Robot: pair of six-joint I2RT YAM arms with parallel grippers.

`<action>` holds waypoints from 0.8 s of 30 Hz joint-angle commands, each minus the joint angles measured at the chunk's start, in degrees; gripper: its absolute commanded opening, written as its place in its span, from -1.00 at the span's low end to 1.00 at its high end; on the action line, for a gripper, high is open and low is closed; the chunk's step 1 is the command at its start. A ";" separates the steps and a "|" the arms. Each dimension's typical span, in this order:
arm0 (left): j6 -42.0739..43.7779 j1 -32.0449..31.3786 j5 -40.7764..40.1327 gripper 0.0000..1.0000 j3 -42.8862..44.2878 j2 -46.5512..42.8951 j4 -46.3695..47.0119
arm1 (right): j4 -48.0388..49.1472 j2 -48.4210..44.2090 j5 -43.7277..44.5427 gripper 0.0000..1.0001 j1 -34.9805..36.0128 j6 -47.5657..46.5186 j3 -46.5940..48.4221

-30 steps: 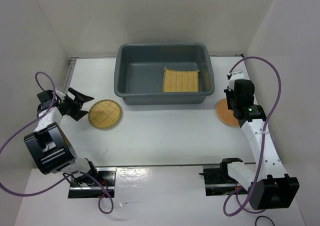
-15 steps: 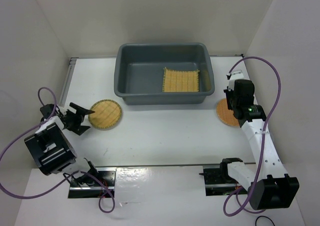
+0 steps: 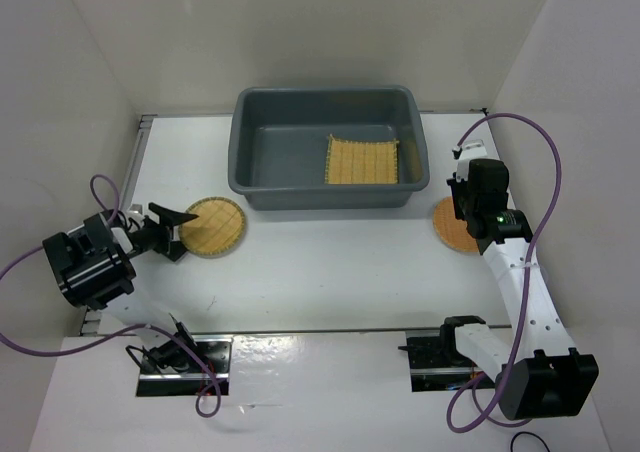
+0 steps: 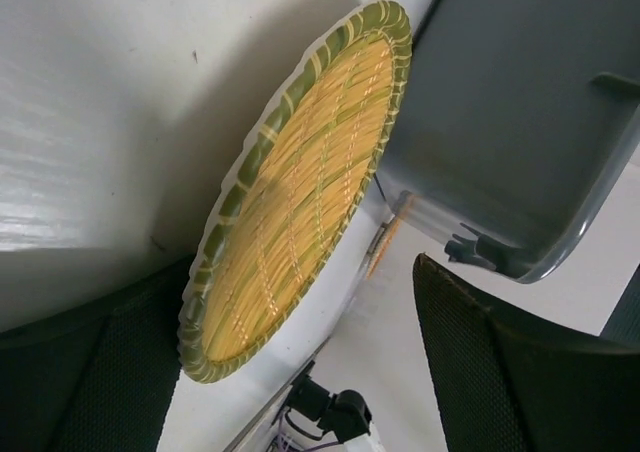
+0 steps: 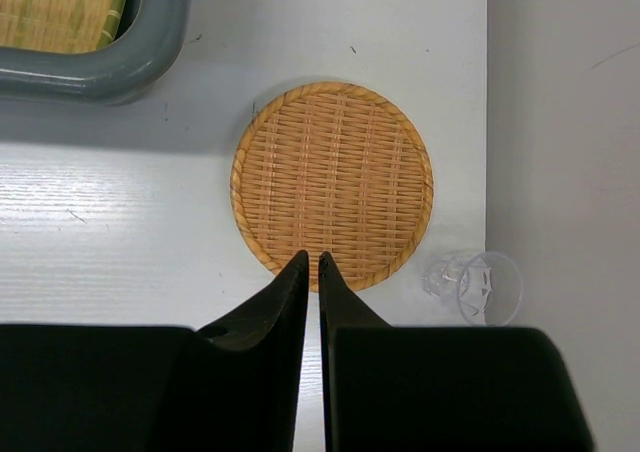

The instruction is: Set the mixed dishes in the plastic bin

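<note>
I get bright, even overhead light in every view. From the top, the glossy strip [image 3: 330, 372] at 6 o'clock glares. On the left wrist, the round yellow disc [image 4: 300, 192] throws a soft shadow toward 10 o'clock, and the left gripper's fingers [image 4: 520, 372] look blurred and black. The right wrist view is sharp.

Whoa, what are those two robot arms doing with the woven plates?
They are putting woven dishes into the grey bin. The square yellow mat already lies inside it. The left pincer is wide open at the edge of the round yellow disc, which lies on the table and is not gripped yet. The right pincer, nearly closed and empty, hovers above the orange-brown disc, which lies on the table beside the bin.
</note>
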 commanded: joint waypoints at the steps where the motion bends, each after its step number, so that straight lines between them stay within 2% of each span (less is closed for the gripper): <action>1: 1.61 -1.27 -7.64 0.84 -3.01 3.30 6.61 | 2.18 -0.50 -0.08 -0.75 -0.31 -0.17 0.14; 6: 0.56 -3.90 -8.86 0.37 -3.01 3.91 8.83 | 2.18 -0.50 -0.08 -0.72 -0.31 -0.17 0.14; 7: 0.55 -3.90 -8.87 0.15 -2.40 4.61 8.83 | 2.18 -0.50 -0.08 -0.72 -0.31 -0.17 0.14; 11: 0.55 -5.83 -11.06 -0.50 -1.87 6.11 8.83 | 2.18 -0.50 -0.08 -0.72 -0.31 -0.17 0.14; 13: 0.55 -5.84 -12.20 -0.66 -1.34 6.64 7.60 | 2.18 -0.50 -0.08 -0.72 -0.31 -0.17 0.14; 15: 0.55 -5.84 -13.08 -1.00 -0.82 5.68 5.85 | 2.18 -0.50 -0.08 -0.72 -0.31 -0.17 0.14; 19: 1.08 -5.84 -14.84 -1.00 1.63 1.47 0.84 | 2.18 -0.50 -0.08 -0.70 -0.31 -0.17 0.14; 24: -0.49 -3.56 -15.45 -1.00 7.08 -12.67 -9.52 | 2.18 -0.50 -0.08 -0.70 -0.31 -0.17 0.14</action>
